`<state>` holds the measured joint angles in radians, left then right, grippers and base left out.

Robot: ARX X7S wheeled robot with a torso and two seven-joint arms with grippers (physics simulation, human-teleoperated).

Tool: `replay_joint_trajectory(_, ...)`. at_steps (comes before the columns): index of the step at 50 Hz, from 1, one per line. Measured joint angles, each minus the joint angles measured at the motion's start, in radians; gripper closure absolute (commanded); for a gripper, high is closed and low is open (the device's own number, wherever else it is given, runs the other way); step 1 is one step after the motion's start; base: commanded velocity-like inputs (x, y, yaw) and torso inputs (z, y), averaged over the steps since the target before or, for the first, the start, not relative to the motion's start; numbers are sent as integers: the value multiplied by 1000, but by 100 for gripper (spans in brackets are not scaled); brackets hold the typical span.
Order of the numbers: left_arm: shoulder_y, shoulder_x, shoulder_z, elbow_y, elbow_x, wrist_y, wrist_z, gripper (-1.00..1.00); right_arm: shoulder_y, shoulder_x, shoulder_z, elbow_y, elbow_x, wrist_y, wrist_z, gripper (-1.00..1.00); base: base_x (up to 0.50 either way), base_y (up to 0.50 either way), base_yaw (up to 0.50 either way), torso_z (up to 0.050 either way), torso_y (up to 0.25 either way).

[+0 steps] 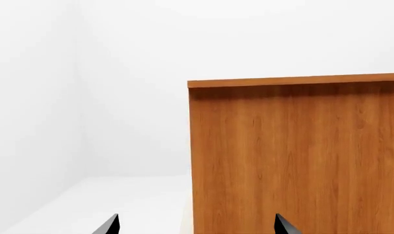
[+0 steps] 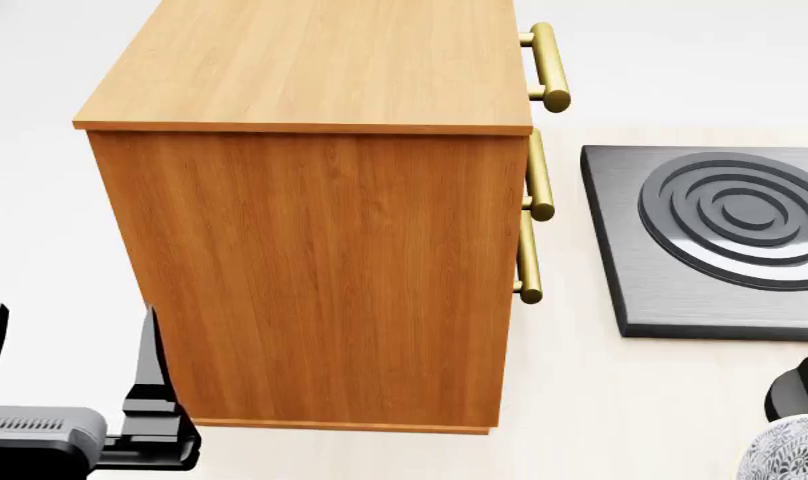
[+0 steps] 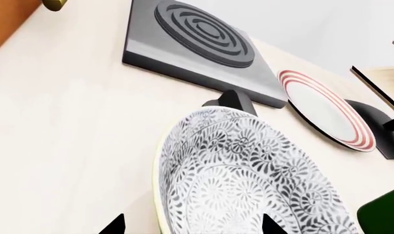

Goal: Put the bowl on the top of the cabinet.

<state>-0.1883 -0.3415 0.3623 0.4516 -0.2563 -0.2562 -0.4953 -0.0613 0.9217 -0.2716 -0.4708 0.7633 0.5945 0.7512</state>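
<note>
The cabinet [image 2: 311, 260] is a tall orange-brown wooden box with a flat bare top and brass bar handles [image 2: 548, 65] on its right face. In the left wrist view its side panel [image 1: 294, 156] fills the right half. My left gripper [image 2: 71, 345] is open and holds nothing, low beside the cabinet's near left corner; its fingertips [image 1: 109, 225] stand wide apart. The bowl [image 3: 249, 180], white with a dark leaf pattern, stands upright on the table; only its edge [image 2: 791, 450] shows in the head view. My right gripper [image 3: 191, 225] is open, with the bowl's rim between its fingertips.
A grey slab with a ringed burner [image 2: 724, 240] lies on the table right of the cabinet. Beyond the bowl are a black block [image 3: 233, 100], a white plate with red rim stripes [image 3: 327, 107] and a dark green object [image 3: 385, 214].
</note>
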Motion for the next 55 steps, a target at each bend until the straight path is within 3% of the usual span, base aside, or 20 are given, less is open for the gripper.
replay_joint_trajectory(55,-3,-10,9,-4,-10,7,-11,-100,26,-23,-22,44,-21,0,-18,-100,0,0,0,0,0)
